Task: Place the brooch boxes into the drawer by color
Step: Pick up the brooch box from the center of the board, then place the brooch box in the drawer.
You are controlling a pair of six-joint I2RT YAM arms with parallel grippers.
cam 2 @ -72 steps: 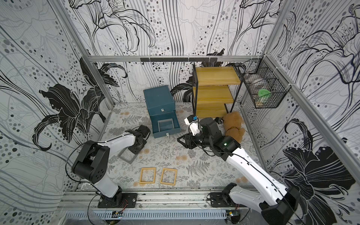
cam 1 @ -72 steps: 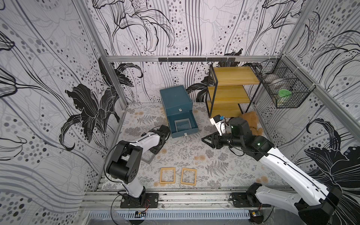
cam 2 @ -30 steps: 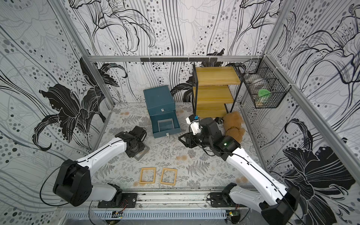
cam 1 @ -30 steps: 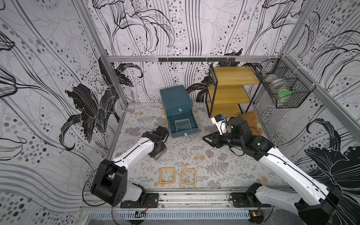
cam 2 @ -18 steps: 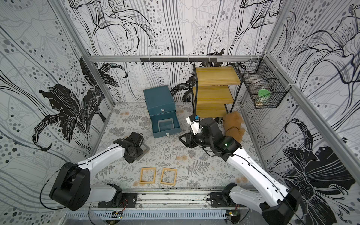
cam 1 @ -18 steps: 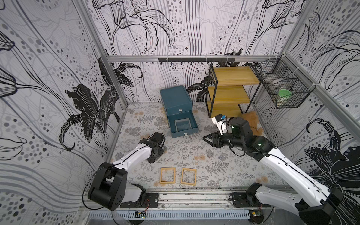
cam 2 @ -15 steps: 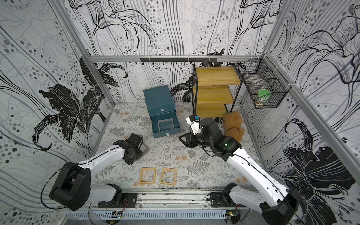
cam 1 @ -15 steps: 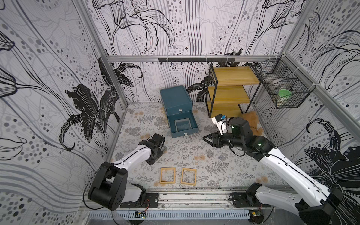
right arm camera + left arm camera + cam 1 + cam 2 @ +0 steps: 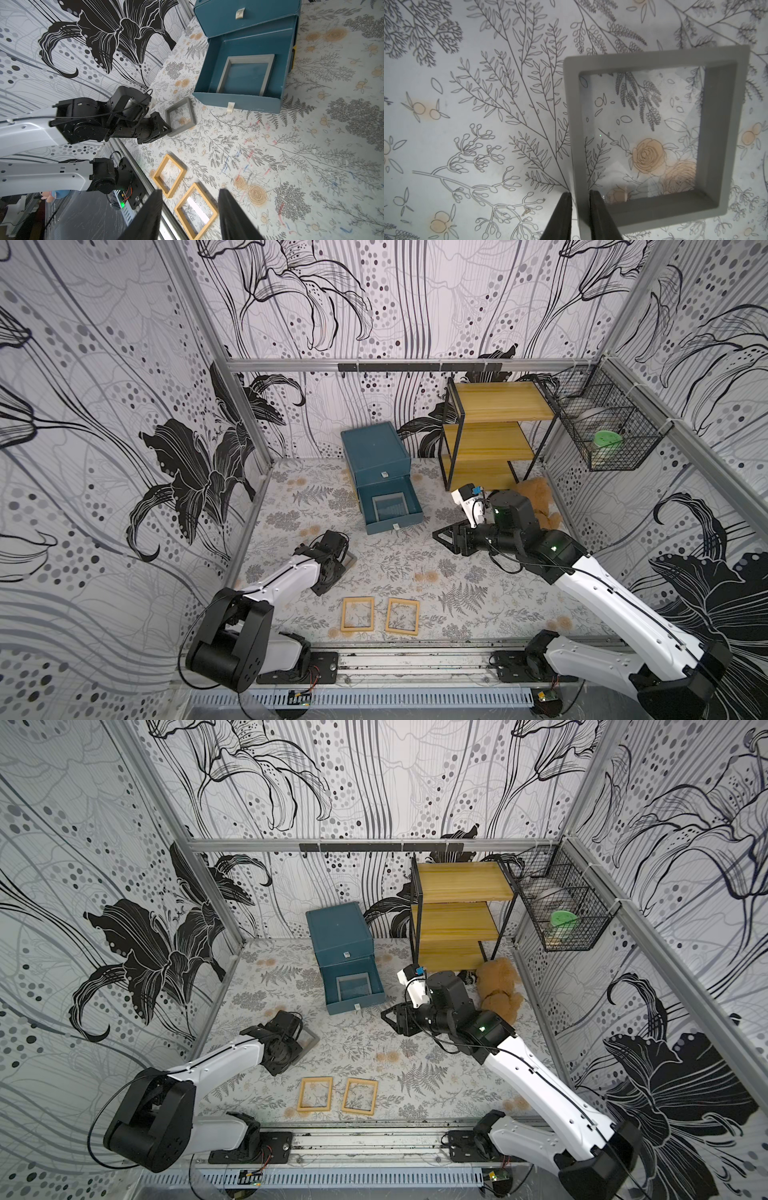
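Observation:
A grey brooch box point(image 9: 654, 133) lies on the floral mat at the left, also seen as the grey brooch box point(image 9: 351, 559) point(image 9: 311, 1042) point(image 9: 180, 116) in the other views. My left gripper point(image 9: 580, 194) point(image 9: 341, 559) is shut on one side of its frame. The bottom drawer point(image 9: 392, 526) point(image 9: 355, 1006) point(image 9: 234, 101) of the teal chest stands pulled out, with a second grey box point(image 9: 389, 508) point(image 9: 249, 58) flat inside. Two yellow-tan boxes point(image 9: 357, 614) point(image 9: 402, 616) point(image 9: 168, 175) point(image 9: 196, 209) lie side by side near the front rail. My right gripper point(image 9: 442, 537) point(image 9: 388, 1017) point(image 9: 190, 190) hovers open and empty, right of the drawer.
The teal chest point(image 9: 374, 448) stands at the back centre, the yellow shelf rack point(image 9: 494, 435) to its right. A brown plush toy point(image 9: 536, 497) lies at the rack's foot. A wire basket point(image 9: 602, 435) hangs on the right wall. Walls close in on three sides.
My left gripper has shifted a little toward the front left and shut on the grey box's frame side. The right arm has not moved.

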